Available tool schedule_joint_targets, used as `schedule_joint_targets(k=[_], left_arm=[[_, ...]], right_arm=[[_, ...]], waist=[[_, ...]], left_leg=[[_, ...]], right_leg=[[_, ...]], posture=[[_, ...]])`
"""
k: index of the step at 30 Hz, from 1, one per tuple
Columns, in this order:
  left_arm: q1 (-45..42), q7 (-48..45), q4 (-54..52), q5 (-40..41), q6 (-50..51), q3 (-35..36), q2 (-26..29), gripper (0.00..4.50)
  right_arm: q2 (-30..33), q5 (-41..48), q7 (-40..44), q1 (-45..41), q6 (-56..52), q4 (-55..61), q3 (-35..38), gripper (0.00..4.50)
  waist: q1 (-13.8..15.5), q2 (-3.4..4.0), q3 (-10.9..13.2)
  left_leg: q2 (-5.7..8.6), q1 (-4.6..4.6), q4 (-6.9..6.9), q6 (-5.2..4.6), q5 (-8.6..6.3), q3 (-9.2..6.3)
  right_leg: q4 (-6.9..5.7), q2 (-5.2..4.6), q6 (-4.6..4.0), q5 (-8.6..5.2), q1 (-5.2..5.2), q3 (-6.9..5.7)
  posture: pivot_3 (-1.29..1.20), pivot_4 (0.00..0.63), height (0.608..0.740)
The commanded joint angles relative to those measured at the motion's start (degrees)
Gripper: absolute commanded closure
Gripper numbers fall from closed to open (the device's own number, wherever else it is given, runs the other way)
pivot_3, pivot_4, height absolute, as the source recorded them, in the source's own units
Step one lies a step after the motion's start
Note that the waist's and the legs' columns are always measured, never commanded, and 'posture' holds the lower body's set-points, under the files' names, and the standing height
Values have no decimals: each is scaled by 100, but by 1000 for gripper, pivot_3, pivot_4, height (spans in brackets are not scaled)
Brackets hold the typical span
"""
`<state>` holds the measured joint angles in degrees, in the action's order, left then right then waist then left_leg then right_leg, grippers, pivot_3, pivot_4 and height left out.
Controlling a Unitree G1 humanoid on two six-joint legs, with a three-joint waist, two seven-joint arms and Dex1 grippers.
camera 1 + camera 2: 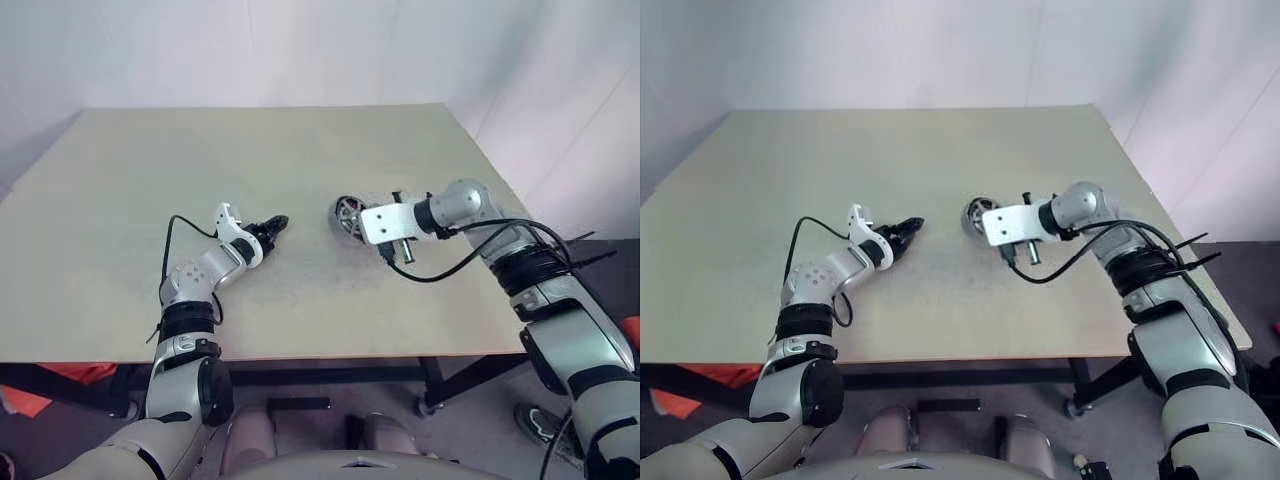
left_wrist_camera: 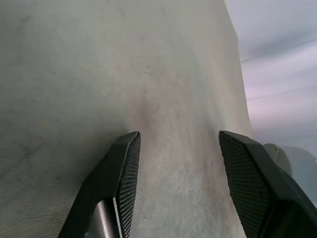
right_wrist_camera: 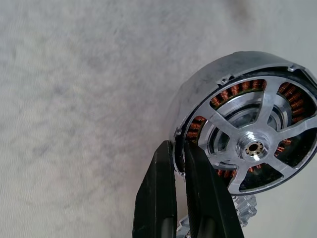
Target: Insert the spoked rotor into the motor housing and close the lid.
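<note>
One big tan table (image 1: 300,170) fills most of what the head camera sees, with a pale wall behind it. Two robot arms reach over it from the near side. On the left side, the left gripper (image 1: 277,224) sits low over the bare table top and points toward the middle of the table. Its two black fingers (image 2: 124,168) stand a fair way apart, with nothing but table between them, so it holds nothing. On the right side, the right gripper (image 3: 179,158) points down and toward the left gripper. Its two black fingers are squeezed close together on the thin rim of the motor housing (image 3: 247,129), one finger outside the shell and one just inside it. So this gripper is pinching the housing by its edge. The housing is a round silvery shell near the middle of the table, a bit to the right, well apart from the left gripper. In the head views it looks tilted up on its side rather than lying flat. Inside it sits the spoked rotor (image 3: 255,148), a silvery wheel with wide spokes and a small shiny hub in the centre. Little copper-coloured windings (image 3: 233,91) show through the gaps between the spokes.
</note>
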<state>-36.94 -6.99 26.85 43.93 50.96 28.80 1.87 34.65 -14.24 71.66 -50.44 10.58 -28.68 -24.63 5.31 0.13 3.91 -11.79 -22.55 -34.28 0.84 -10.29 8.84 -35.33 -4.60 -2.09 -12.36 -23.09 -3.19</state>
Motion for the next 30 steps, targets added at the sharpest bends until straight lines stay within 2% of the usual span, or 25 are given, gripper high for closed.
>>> schedule_joint_targets(k=[1,5,8,12,17,23,27,30], left_arm=[[-3,12,-249,17,-144,42,183,1824],[-33,-42,-325,-98,-406,100,556,1824],[-111,-83,-255,-128,-575,205,926,1824],[-126,-120,-222,-157,-700,251,1233,1824],[-72,-85,-280,-122,-727,250,1285,1824],[-18,-19,-470,-107,-713,206,1195,1824],[0,-13,-490,-127,-723,191,1166,1824],[-26,-8,-447,-155,-766,167,1125,1824]], right_arm=[[50,282,178,99,-484,679,234,4458],[14,472,407,362,-1165,1397,237,4458],[-152,760,577,503,-2093,2000,266,4458],[-468,801,374,501,-2970,2240,185,4458],[-797,791,169,449,-3634,2304,64,4458],[-1158,525,-356,309,-3831,1470,-151,4458],[-1282,650,-444,231,-4009,1380,-114,4458],[-1324,686,-539,193,-4025,1329,-101,3539]], waist=[[22,0,0],[23,-1,3],[3,0,4],[20,0,4],[59,-4,7],[42,-9,9],[57,-9,9],[56,-9,10]], left_leg=[[0,-1,0,-1,-1,0],[-2,1,0,4,0,-1],[-2,11,0,25,-3,-6],[-8,27,2,47,3,-9],[-2,42,2,54,6,-9],[-2,45,6,60,9,-12],[0,46,7,65,12,-12],[1,46,7,64,12,-13]], right_leg=[[1,-1,0,0,0,0],[2,0,0,0,-1,-2],[-7,0,1,1,-1,0],[-26,7,1,0,3,2],[-27,1,2,0,24,3],[-27,0,2,0,24,3],[-27,0,2,0,26,3],[-27,-1,2,0,26,3]], posture=[[0,0,740],[0,0,740],[0,0,740],[0,0,740],[0,0,740],[0,0,740],[0,0,740],[0,0,740]])
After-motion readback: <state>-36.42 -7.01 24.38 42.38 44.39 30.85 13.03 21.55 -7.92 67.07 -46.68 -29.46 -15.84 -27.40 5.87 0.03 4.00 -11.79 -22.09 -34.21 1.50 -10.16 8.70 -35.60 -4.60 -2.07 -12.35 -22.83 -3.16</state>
